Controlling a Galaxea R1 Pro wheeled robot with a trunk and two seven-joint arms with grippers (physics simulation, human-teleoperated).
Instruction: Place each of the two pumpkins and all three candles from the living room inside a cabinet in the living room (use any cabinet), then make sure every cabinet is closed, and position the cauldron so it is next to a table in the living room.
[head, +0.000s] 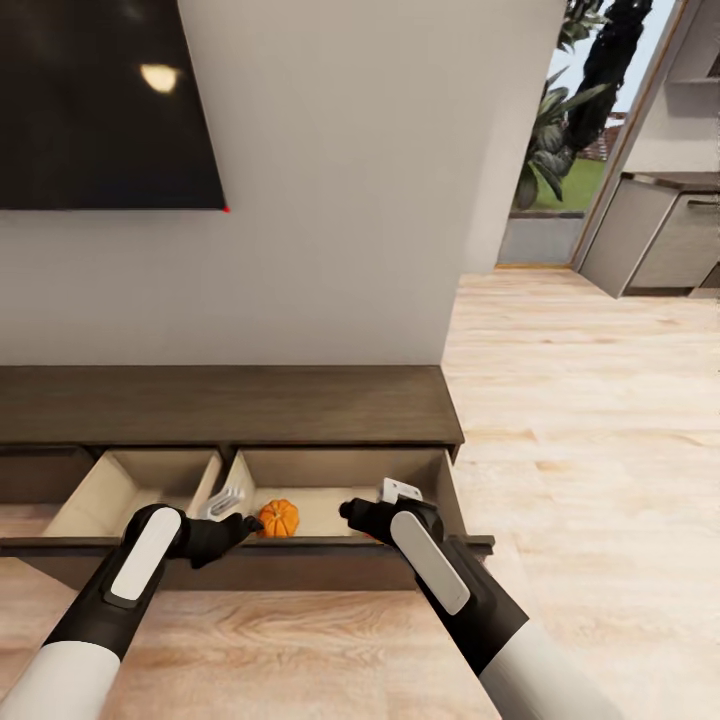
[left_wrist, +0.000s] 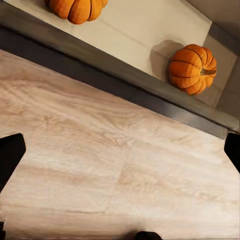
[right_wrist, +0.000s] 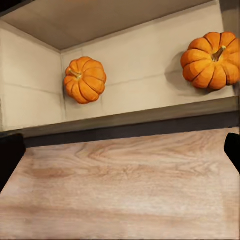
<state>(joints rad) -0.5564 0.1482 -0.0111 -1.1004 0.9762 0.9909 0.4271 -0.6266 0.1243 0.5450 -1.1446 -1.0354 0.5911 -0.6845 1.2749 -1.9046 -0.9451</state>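
Cabinet (head: 230, 405): dark brown, low, drawer pulled open. Two orange ribbed pumpkins on drawer floor, one (right_wrist: 85, 79) near a corner, other (right_wrist: 212, 60) apart.

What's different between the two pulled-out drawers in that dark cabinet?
The right drawer holds two pumpkins; the left drawer shows only bare floor where visible. The right drawer also looks wider than the left drawer. Both are pulled out, with pale insides and dark-brown fronts.
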